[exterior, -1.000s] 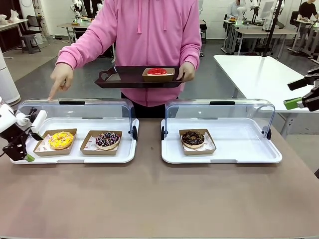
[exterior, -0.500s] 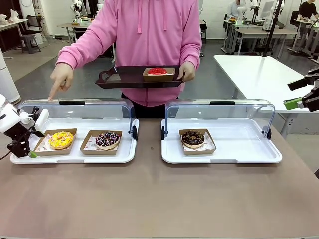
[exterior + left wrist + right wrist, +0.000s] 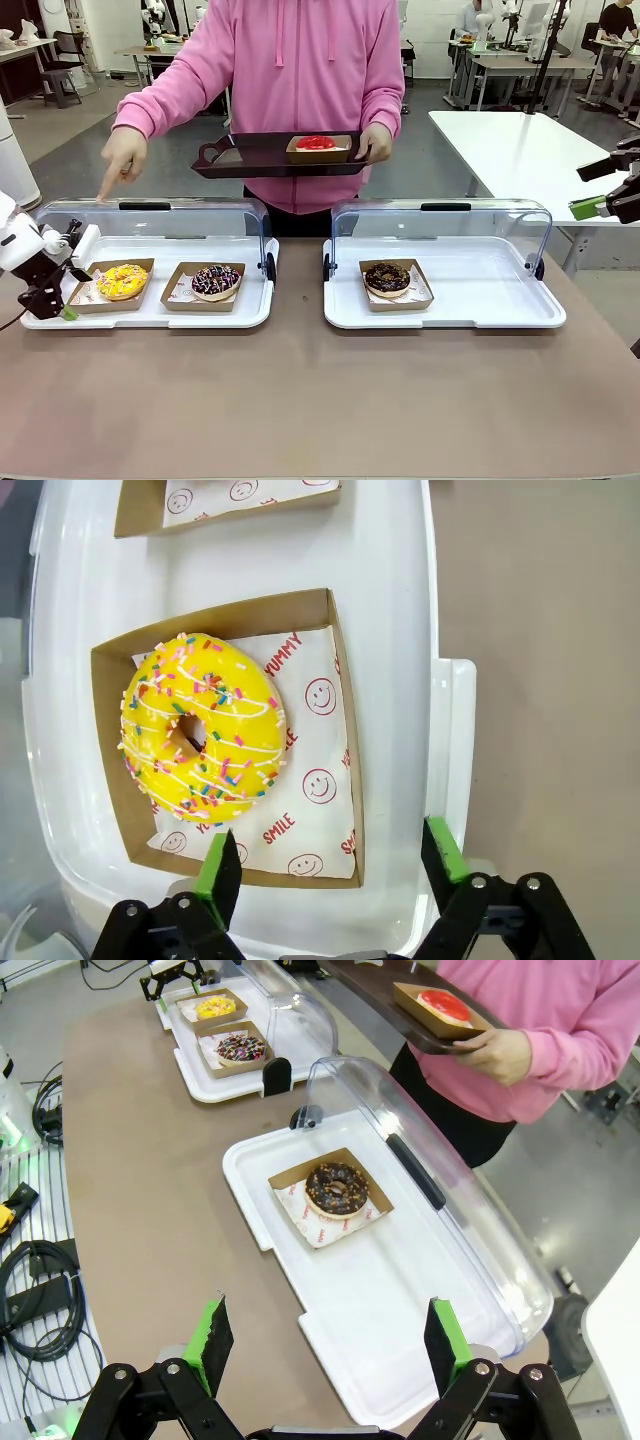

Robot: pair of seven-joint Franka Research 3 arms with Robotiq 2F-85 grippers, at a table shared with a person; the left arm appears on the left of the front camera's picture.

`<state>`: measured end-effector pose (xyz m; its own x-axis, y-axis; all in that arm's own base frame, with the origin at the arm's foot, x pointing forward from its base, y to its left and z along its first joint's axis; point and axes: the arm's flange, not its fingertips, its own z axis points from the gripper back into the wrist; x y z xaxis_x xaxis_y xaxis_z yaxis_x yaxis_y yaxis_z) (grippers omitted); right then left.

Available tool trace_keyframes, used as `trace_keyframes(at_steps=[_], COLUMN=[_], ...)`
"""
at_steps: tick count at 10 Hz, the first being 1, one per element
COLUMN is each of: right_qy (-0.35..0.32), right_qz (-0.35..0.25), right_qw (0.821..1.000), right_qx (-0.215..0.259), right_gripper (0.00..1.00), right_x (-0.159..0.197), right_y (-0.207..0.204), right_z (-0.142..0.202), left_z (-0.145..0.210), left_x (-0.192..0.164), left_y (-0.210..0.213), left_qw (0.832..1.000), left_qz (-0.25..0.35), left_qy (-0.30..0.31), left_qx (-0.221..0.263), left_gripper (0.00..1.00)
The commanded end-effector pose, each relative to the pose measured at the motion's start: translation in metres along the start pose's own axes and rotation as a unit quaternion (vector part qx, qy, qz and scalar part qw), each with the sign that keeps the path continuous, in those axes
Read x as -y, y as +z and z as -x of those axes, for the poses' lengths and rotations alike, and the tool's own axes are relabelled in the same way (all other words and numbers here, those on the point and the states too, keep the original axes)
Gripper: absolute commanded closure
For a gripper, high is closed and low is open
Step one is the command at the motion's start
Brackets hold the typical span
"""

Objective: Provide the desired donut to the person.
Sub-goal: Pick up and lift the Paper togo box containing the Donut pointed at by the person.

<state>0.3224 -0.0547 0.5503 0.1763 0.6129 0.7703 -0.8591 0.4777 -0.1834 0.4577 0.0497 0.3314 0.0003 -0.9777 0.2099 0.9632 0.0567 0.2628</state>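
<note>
Left claw (image 3: 330, 852) spread astride the yellow donut (image 3: 200, 728) box (image 3: 230, 628) wall, seemingly not gripping; right claw (image 3: 325, 1332) wide apart above counter (image 3: 150, 1210)

1. A robotics lab: white tables (image 3: 510, 150) stand around on a grey floor (image 3: 60, 140).
2. Coiled cables (image 3: 40, 1310) lie beside the brown counter (image 3: 300, 400).
3. Clear-lidded trays (image 3: 445, 318) on it lend a bakery-shop look.

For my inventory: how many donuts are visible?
4: yellow donut and striped chocolate donut in the left case, dark chocolate donut in the right case, red donut on the person's tray.
</note>
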Motion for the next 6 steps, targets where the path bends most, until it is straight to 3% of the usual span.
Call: trace_keyframes(at_steps=[1, 2, 4, 5, 6], right_qy=[-0.002, -0.002, -0.002, -0.002, -0.002], right_qz=[-0.003, -0.003, -0.003, -0.003, -0.003], right_qw=[1.0, 1.0, 1.0, 1.0, 1.0], right_qx=[0.003, 0.003, 0.003, 0.003, 0.003], right_gripper=[0.0, 0.0, 0.0, 0.0, 0.0], right_x=[0.0005, 0.0005, 0.0005, 0.0005, 0.0005], right_y=[-0.0009, -0.0009, -0.0009, -0.0009, -0.0009], right_z=[0.0007, 0.0007, 0.0007, 0.0007, 0.0007], left_z=[0.0072, 0.0064, 0.0059, 0.0055, 0.0051], left_x=[-0.0022, -0.0018, -0.0007, -0.0005, -0.0002], left_y=[-0.0054, -0.0053, -0.0085, -0.0088, -0.009], left_qw=[1.0, 1.0, 1.0, 1.0, 1.0], left_qz=[-0.006, -0.004, 0.006, 0.007, 0.009], left_qy=[-0.004, -0.002, 0.001, 0.001, 0.003], left_qx=[0.008, 0.005, -0.001, 0.0, 0.001], left_gripper=[0.66, 1.0, 1.0, 0.85, 0.94])
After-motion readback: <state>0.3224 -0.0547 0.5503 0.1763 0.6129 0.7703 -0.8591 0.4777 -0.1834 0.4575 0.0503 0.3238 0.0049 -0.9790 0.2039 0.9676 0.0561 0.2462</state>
